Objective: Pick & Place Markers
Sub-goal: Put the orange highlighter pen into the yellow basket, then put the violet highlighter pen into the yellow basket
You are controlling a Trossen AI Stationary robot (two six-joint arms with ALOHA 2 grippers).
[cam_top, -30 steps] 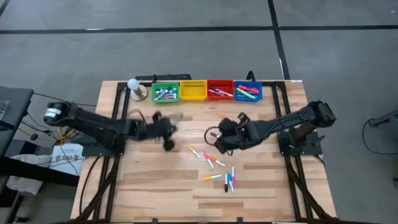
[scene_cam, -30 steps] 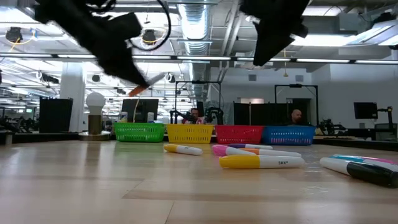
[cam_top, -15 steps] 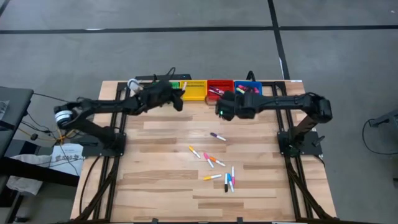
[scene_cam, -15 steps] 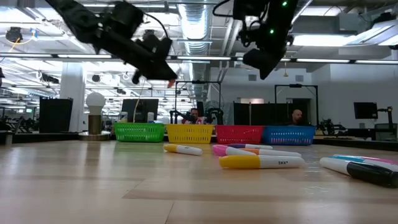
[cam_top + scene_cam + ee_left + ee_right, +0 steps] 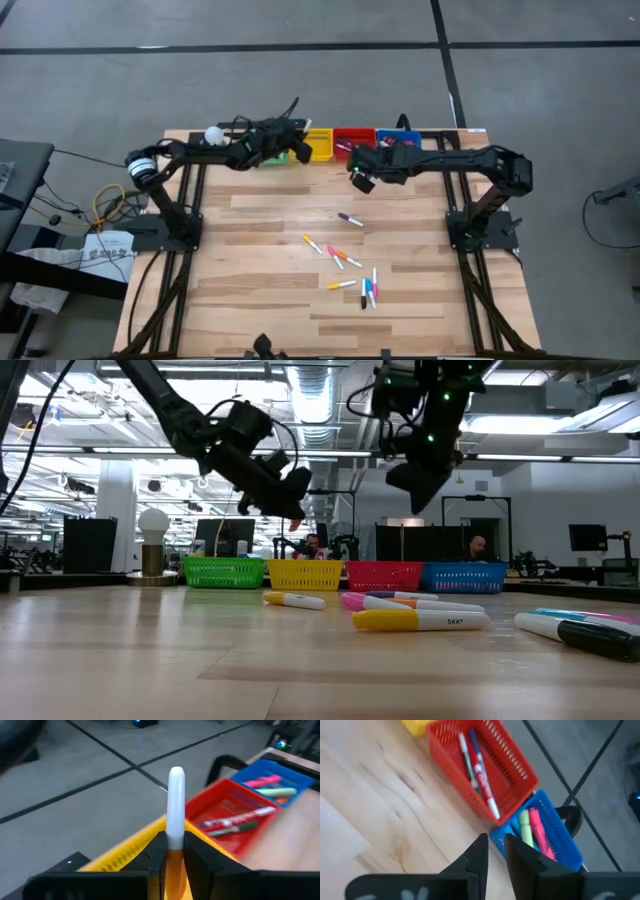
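Observation:
My left gripper (image 5: pixel 298 152) hangs over the yellow bin (image 5: pixel 320 146) at the table's far edge, shut on an orange-and-white marker (image 5: pixel 176 805). My right gripper (image 5: pixel 360 180) hovers just in front of the red bin (image 5: pixel 352 140), pointing down. Its fingers (image 5: pixel 480 852) stand a narrow gap apart and nothing shows between them. Several loose markers (image 5: pixel 345 262) lie flat on the wood mid-table, a purple one (image 5: pixel 350 218) apart from the rest. The red bin (image 5: pixel 485 765) and blue bin (image 5: pixel 540 830) hold markers. My left gripper pinches the marker's orange part (image 5: pixel 174 865) between its two fingers. The marker lies along the fingers, and its white part (image 5: pixel 176 795) sticks out past their tips. It is lifted clear, above the yellow bin's rim. My right gripper: I cannot tell whether it touches anything.
Four small bins stand in a row along the far edge: green (image 5: pixel 268 157), yellow, red, blue (image 5: pixel 400 146). A white ball on a stand (image 5: pixel 212 134) is left of them. The near half of the table around the loose markers is bare wood.
My left gripper has swung with its marker from the table's left middle toward the far edge and rightward, ending over the yellow bin. My right gripper has gone from above the loose markers toward the far edge, to the red bin. The purple marker has come into view.

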